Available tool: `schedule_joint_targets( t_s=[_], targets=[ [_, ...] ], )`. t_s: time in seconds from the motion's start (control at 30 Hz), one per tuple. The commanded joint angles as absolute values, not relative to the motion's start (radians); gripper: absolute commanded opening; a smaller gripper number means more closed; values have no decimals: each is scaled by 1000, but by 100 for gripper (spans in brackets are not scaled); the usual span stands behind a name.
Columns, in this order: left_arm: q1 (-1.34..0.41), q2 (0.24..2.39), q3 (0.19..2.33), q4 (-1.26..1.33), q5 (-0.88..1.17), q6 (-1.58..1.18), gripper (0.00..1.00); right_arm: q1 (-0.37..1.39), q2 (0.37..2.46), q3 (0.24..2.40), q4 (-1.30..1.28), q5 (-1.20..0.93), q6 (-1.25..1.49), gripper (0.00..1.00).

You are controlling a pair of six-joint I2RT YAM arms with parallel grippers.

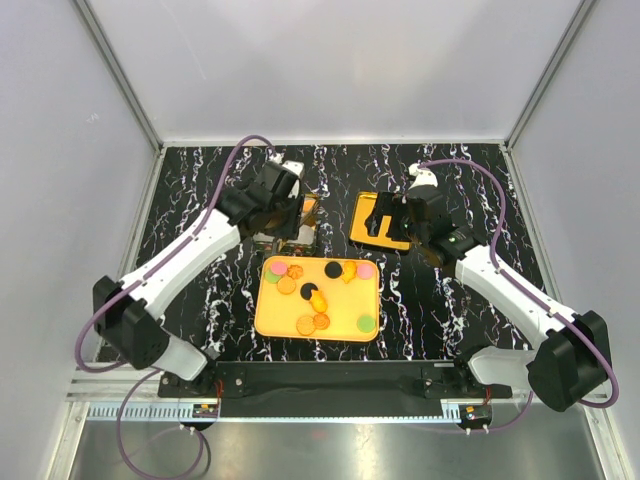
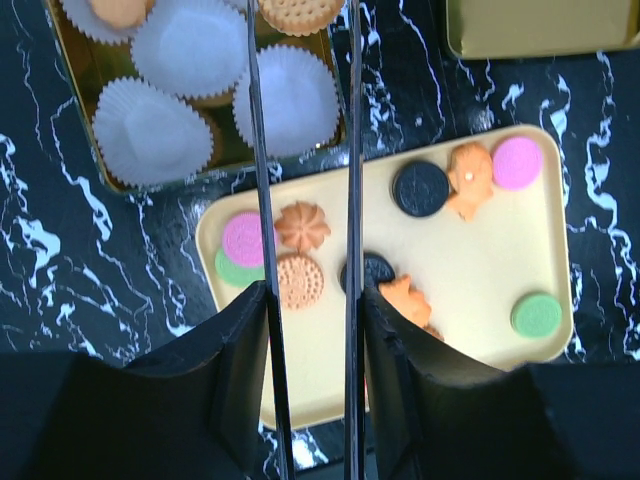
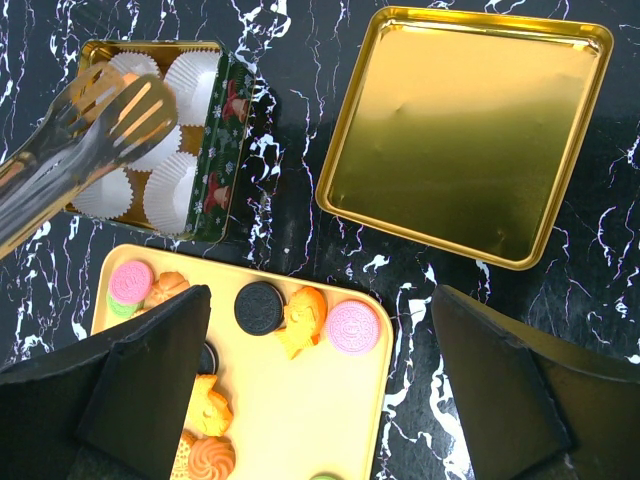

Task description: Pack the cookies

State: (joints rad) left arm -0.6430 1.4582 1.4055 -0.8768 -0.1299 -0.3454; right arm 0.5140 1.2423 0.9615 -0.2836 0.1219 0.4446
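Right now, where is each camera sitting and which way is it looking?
Top: above and behind the arms, facing down at the table; left arm and right arm show.
Left wrist: on the left gripper, whose fingers pinch tongs, facing down at tray and tin.
Right wrist: on the open right gripper, facing down at the gold lid.
Both wrists share tray, cookies, tin.

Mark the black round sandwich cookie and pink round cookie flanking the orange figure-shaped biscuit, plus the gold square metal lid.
black round sandwich cookie (image 3: 259,307), right wrist view, centre of top face.
pink round cookie (image 3: 354,326), right wrist view, centre of top face.
gold square metal lid (image 3: 465,130), right wrist view, bare inner floor.
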Motion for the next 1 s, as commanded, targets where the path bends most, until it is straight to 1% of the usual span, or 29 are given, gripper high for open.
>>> schedule_joint_targets(
  t_s=[0.0, 0.1, 0.37, 0.8, 0.97],
  targets=[
    [-618, 1492, 1498, -793, -156, -322, 42, 515, 1221, 996, -265, 133, 434, 100],
    [-609, 1543, 1517, -787, -153, -314, 42, 515, 1221, 994, -262, 130, 434, 100],
    [-584, 1594, 1505, -762, -155, -311, 42, 515, 1223, 996, -262, 124, 436, 100],
    [-569, 1635, 1482, -730, -146, -313, 43, 515, 1229, 992, -259, 124, 437, 100],
    [-565, 1635, 1463, -721, -149, -313, 45, 515, 1229, 994, -261, 124, 439, 100]
  ],
)
